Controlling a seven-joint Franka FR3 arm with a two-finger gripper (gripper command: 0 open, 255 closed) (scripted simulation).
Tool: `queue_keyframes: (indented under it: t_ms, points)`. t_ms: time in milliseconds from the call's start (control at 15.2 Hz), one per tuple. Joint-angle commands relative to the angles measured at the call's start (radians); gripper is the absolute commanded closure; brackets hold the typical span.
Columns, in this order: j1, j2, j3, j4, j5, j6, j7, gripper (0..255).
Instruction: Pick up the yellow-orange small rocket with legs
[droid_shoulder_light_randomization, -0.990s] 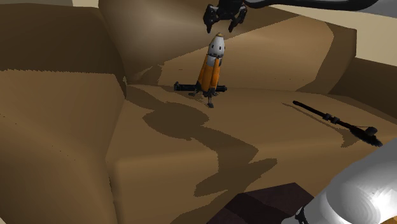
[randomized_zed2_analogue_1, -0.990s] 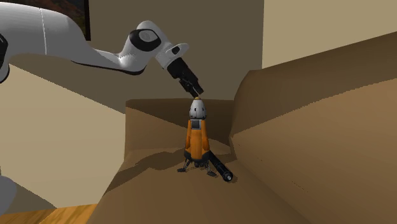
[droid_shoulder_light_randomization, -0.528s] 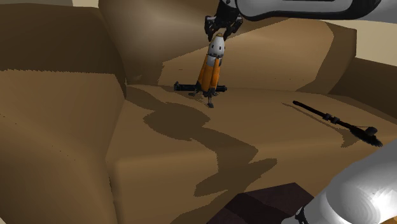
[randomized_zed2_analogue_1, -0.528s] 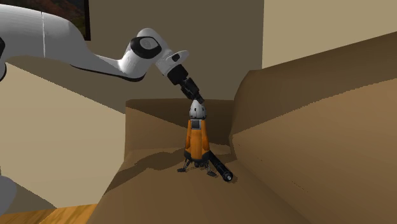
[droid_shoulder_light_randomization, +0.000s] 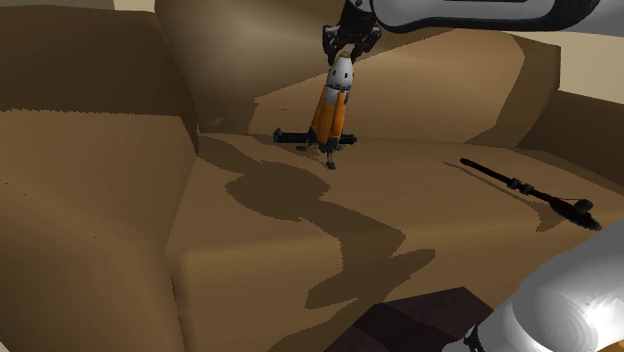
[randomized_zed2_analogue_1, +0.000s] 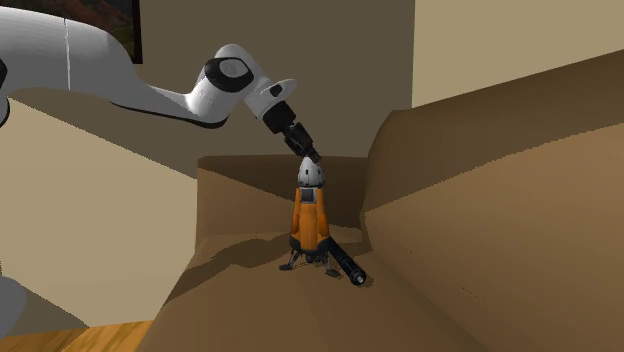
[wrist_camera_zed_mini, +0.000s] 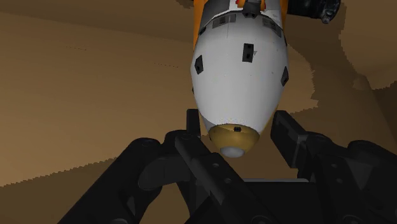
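The small rocket (droid_shoulder_light_randomization: 330, 115) has an orange body, a white nose cone and dark legs, and stands upright on the brown sofa seat (droid_shoulder_light_randomization: 280, 250) near the backrest. It also shows in the second exterior view (randomized_zed2_analogue_1: 309, 215) and close up from the wrist (wrist_camera_zed_mini: 238, 70). My black gripper (droid_shoulder_light_randomization: 345, 52) comes down on it from above, at its tip (randomized_zed2_analogue_1: 311, 158). From the wrist, the gripper (wrist_camera_zed_mini: 238, 127) has one finger (wrist_camera_zed_mini: 193, 124) on each side of the nose cone, shut against it. The rocket's legs rest on the cushion.
A black cylinder (droid_shoulder_light_randomization: 290, 135) lies on the seat just behind the rocket's legs (randomized_zed2_analogue_1: 350, 268). A long black tool (droid_shoulder_light_randomization: 530, 190) lies on the cushion toward the shoulder view's right. Sofa arm and backrest rise around the seat. Wooden floor (randomized_zed2_analogue_1: 100, 335) shows below.
A second ago the gripper hung open above the rocket. It has come down over the nose cone and shut on it. The rocket has not moved.
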Motion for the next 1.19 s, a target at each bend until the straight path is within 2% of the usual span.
queue_keyframes:
  t_ms: [0, 990, 1122]
  points:
    - [0.000, 0.002, 0.000, -0.001, 0.000, 0.000, 0.001, 255]
    - [0.007, 0.084, 0.022, 0.288, -0.001, -0.204, -0.071, 255]
    - [0.007, 0.086, 0.022, 0.291, -0.002, -0.206, -0.072, 255]
